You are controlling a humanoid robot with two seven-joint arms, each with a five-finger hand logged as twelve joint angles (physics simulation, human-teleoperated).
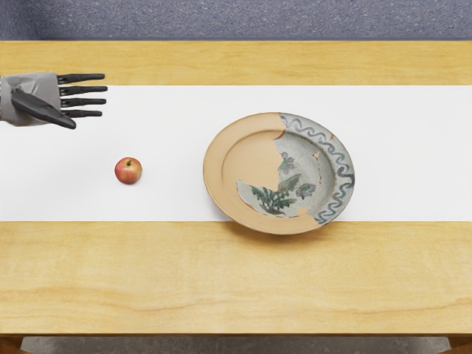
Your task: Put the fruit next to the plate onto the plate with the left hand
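Note:
A small red and yellow apple (128, 170) sits on the white table runner, left of the plate. The plate (228, 158) is round, tan with a blue and green painted part on its right half, and holds nothing. My left hand (74, 97) comes in from the left edge, above and to the left of the apple and apart from it. Its dark fingers (87, 91) are stretched out straight toward the right and hold nothing. The right arm does not show.
A white runner (413, 147) crosses the wooden table (236, 280) from left to right. The table's front edge runs along the bottom of the picture and its far edge near the top.

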